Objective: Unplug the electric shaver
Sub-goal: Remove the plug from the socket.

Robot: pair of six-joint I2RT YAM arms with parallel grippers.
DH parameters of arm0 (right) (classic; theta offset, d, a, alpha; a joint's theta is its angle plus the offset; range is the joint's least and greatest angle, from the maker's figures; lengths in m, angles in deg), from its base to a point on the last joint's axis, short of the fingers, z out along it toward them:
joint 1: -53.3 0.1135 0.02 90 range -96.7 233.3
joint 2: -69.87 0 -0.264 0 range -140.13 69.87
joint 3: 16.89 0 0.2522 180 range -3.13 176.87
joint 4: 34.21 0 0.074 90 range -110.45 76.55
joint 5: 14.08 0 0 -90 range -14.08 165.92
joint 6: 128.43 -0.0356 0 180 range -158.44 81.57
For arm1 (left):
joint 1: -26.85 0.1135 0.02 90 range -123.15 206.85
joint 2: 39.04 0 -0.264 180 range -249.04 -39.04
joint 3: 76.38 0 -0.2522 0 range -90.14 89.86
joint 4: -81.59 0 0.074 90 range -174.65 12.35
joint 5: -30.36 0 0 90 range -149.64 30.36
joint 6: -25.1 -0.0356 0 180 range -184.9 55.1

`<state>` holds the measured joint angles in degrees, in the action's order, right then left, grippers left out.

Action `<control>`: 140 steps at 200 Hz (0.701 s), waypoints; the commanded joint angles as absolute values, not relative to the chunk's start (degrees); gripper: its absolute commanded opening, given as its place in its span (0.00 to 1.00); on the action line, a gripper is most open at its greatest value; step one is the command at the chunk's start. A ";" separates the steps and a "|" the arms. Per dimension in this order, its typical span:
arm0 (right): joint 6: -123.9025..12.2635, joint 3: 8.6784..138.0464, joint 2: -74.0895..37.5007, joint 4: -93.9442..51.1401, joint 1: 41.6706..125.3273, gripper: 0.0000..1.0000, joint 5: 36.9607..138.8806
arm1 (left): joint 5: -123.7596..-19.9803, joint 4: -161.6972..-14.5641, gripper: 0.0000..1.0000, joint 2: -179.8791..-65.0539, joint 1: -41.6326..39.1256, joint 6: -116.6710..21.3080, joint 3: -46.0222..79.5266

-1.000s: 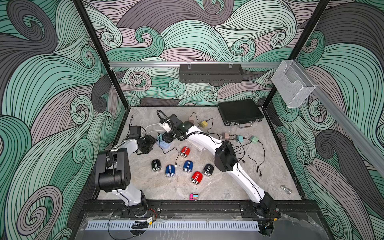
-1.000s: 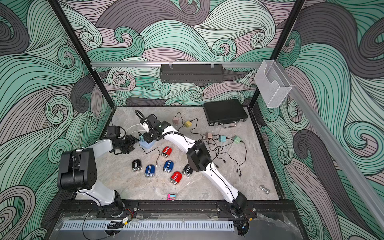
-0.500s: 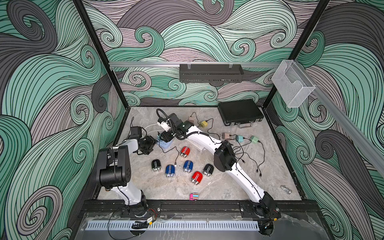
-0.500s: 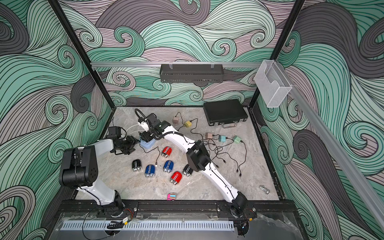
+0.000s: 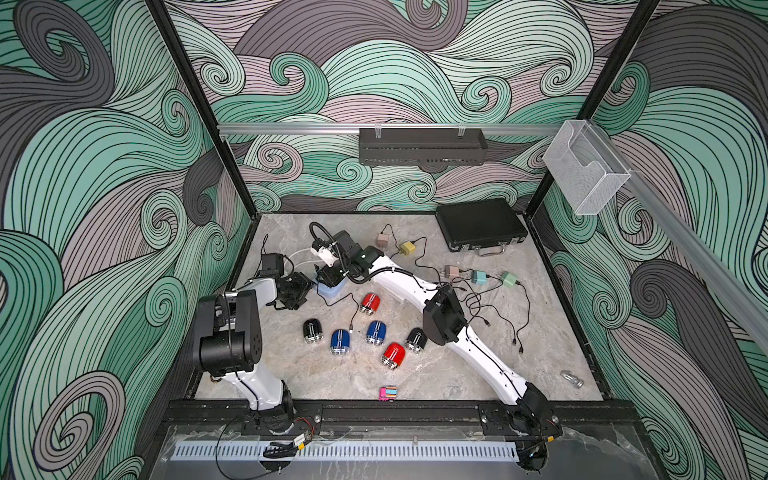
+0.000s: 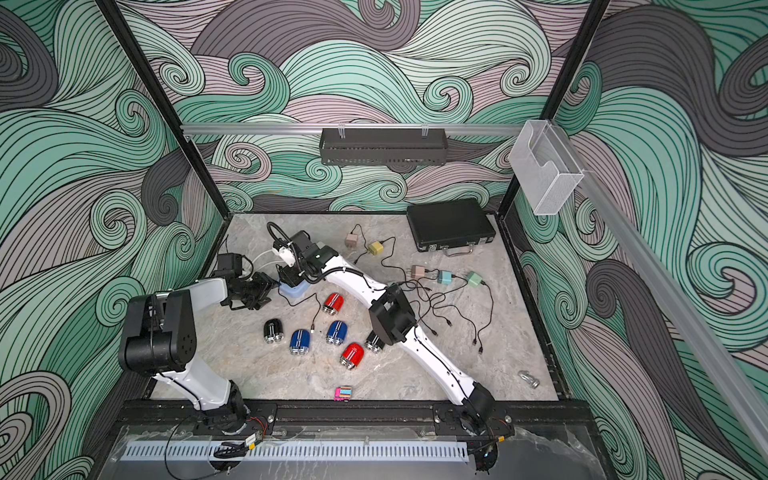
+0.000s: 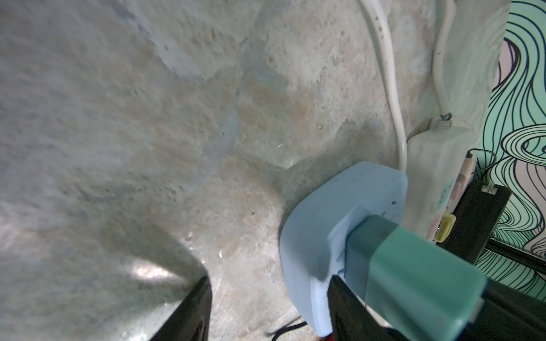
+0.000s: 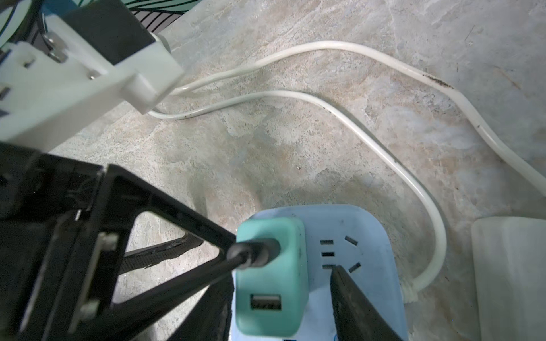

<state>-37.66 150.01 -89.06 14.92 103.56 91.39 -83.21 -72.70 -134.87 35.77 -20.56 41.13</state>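
Note:
Several small electric shavers, red [image 5: 370, 303], blue [image 5: 375, 332] and black [image 5: 311, 330], lie on the marble floor. A teal charger [image 8: 270, 277] is plugged into the light blue power strip [image 8: 369, 233]. Its black cable [image 5: 353, 309] runs past the red shaver and ends loose at a tip between the blue ones. My right gripper [image 8: 277, 283] straddles the charger from above, open, with a gap showing beside one finger. My left gripper [image 7: 269, 283] is open at the strip's [image 7: 310, 236] end, one finger [image 7: 345, 304] against it. In both top views the two grippers [image 5: 299, 291] [image 6: 291, 274] meet at the strip [image 6: 296, 291].
A white power strip [image 7: 434, 165] with its white cord [image 8: 384, 156] lies beside the blue one. More chargers [image 5: 480, 277] with tangled black cables lie behind my right arm. A black case [image 5: 482, 224] sits at the back right.
My right jaws have narrowed a little around the teal charger. The left arm's elbow has shifted slightly, and both grippers have stayed at the blue strip.

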 commanded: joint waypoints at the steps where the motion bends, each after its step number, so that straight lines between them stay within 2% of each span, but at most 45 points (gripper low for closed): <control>1: -35.37 150.90 -90.09 13.75 103.92 0.49 92.08 | -81.97 -70.87 0.62 -136.24 35.20 -20.60 39.69; 79: -34.61 150.94 -90.97 11.28 104.27 0.45 91.64 | -80.23 -68.79 0.60 -136.33 34.43 -20.71 39.21; 140: -31.91 150.58 -90.49 11.38 105.05 0.33 89.84 | -79.35 -67.56 0.58 -136.52 34.05 -20.52 38.49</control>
<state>-34.77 150.01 -89.61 11.84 104.41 90.80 -81.01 -70.30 -135.07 34.51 -20.56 40.06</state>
